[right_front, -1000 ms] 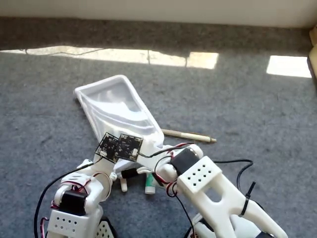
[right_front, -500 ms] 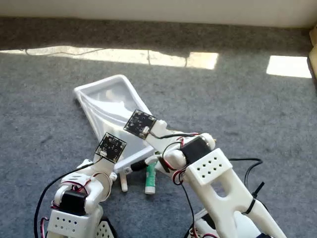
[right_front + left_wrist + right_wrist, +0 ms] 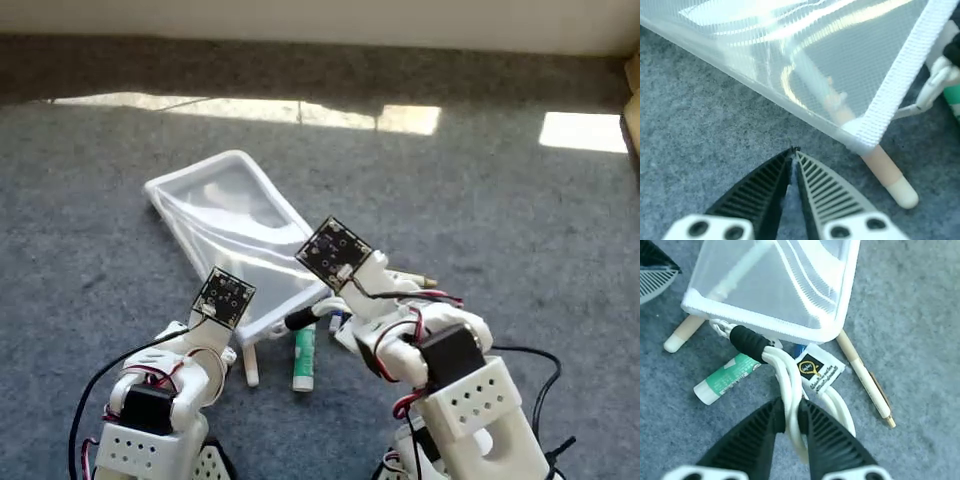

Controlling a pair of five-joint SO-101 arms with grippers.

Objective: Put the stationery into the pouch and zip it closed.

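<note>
On the carpet [image 3: 500,200], the pouch [image 3: 230,225] lies aslant, its near end towards me. A stick [image 3: 885,167] pokes out from beneath the near left corner, with the glue stick [image 3: 303,360] just right of it, in front of the pouch. A pen [image 3: 865,380] sticks out from the pouch's right side. My left claw [image 3: 792,150] sits closed just short of that corner. My right claw [image 3: 790,405] pinches the cord [image 3: 787,375] at the pouch's near end.

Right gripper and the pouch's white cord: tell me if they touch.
Touching. In the right wrist view the right gripper is clamped on the white cord.
</note>
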